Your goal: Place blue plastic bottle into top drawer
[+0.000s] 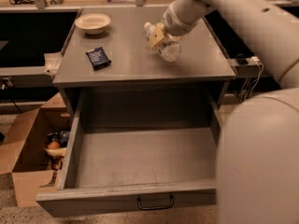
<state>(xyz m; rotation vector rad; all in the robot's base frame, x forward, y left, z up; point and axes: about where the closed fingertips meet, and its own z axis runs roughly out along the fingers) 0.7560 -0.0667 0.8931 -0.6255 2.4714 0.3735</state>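
The gripper [158, 35] holds the blue plastic bottle [169, 50] between its fingers at the worktop [121, 62]; next I think it must carry it over the open top drawer [140, 157].

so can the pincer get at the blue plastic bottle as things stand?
Probably yes. The pincer is right at the blue plastic bottle on the cabinet top, overlapping it, with nothing between them. The bowl and dark packet lie well clear of it.

We see grey top drawer [140, 158], cream gripper [157, 37] over grey cabinet [126, 57] clasping pale, clear blue plastic bottle [168, 51], white bowl [92, 24].
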